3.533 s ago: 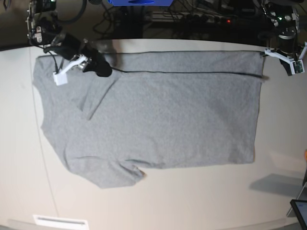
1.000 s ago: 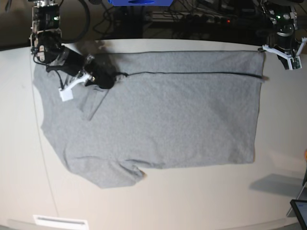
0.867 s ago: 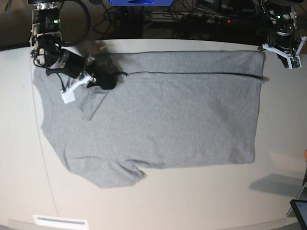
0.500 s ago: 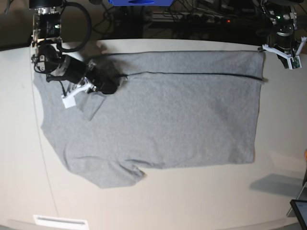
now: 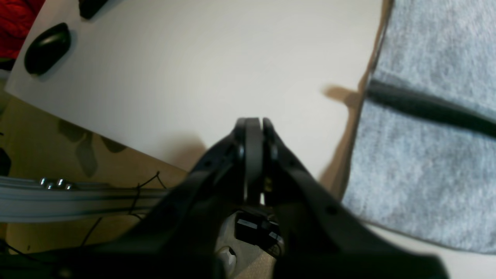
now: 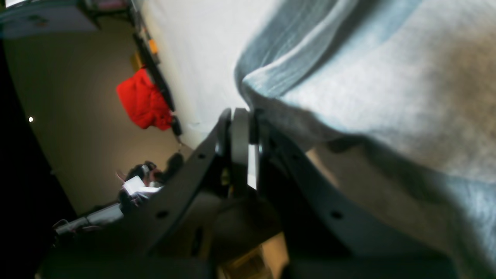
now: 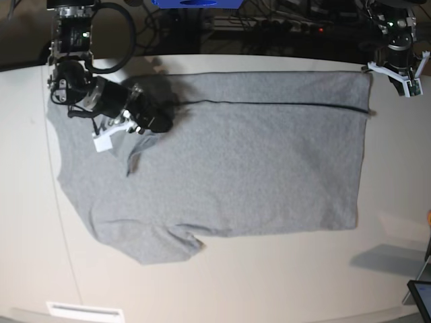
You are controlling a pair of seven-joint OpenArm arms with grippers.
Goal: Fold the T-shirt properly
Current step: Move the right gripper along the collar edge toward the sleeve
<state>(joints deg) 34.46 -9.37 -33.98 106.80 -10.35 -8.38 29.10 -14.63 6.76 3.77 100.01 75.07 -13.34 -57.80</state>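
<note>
The T-shirt [image 7: 236, 155], soft and limp, is pinched at the far-left sleeve by the right end effector [image 7: 158, 120]; the left end effector [image 5: 254, 124] is pressed together, empty.

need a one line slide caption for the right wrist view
Right gripper shut on a raised fold of the grey T-shirt, white table behind.

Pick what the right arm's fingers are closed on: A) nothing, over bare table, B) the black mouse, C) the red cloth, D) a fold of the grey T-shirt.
D: in the right wrist view the fingers are pinched shut on a raised fold of the grey T-shirt, lifting it off the table.
</note>
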